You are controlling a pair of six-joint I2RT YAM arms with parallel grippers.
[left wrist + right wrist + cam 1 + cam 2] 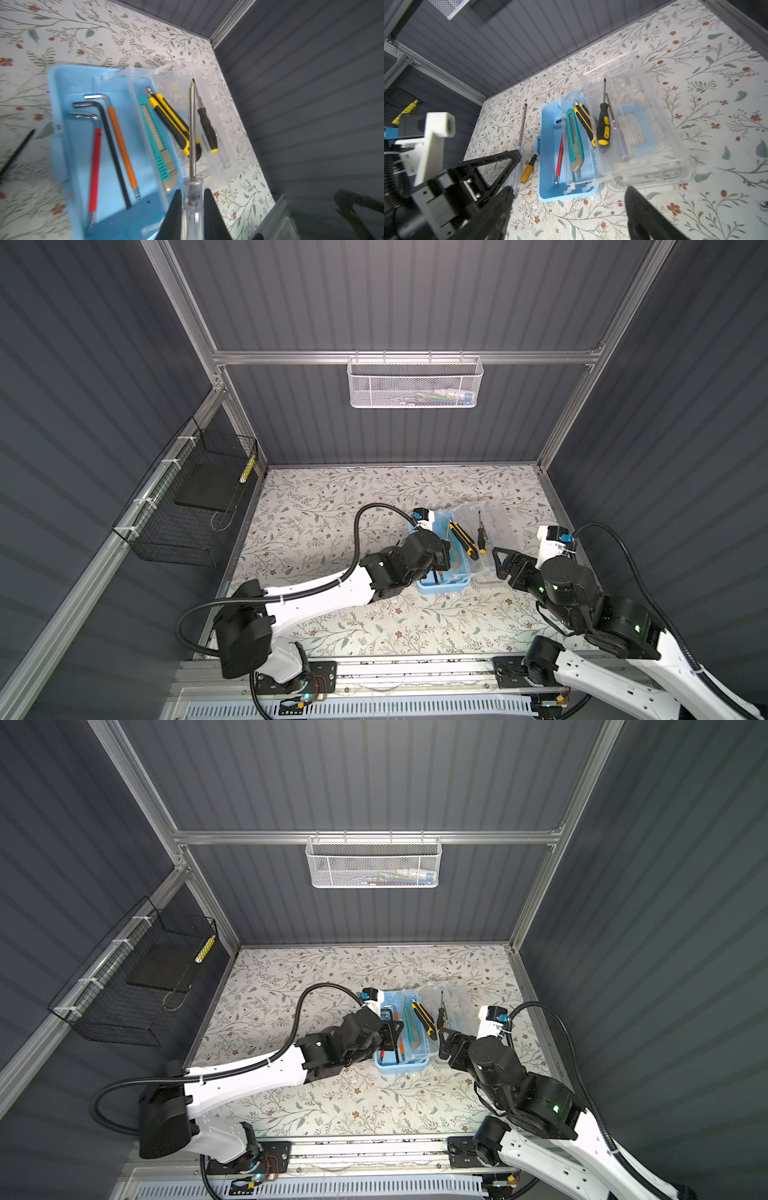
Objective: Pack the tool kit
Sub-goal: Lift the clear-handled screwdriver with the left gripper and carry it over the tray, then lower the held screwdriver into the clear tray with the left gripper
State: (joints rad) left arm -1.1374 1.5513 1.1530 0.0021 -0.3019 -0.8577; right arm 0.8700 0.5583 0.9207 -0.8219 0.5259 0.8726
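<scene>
Holding a clear-handled screwdriver (pixel 192 135) by its handle, the left gripper (pixel 192 192) is clamped on it above the near end of the box (pixel 68 87), with the shaft pointing along the box toward the back wall. Right gripper (pixel 569 189) is empty, jaws spread wide, near the front corner of the clear lid (pixel 670 149), which lies folded open on the table to the right of the blue base. Box sits on the table, right of centre. Contents: hex keys (pixel 112 149) in the base and teal knife (pixel 158 143) beside them in what looks like a clear inner tray. Yellow-and-black knife (pixel 172 124) lies askew across the hinge-side rim. Black-and-yellow screwdriver (pixel 206 128) and a second clear screwdriver (pixel 618 141) lie in the lid, not the base. Orange-handled screwdriver (pixel 528 171) is out on the table by the latch side. Risks, as judged: the smooth handle may twist between the fingers. A release from height could bounce the long shaft onto the rim. Swinging the lid over now would spill its two drivers and jam on the straddling knife. The right gripper could nudge the light box.
</scene>
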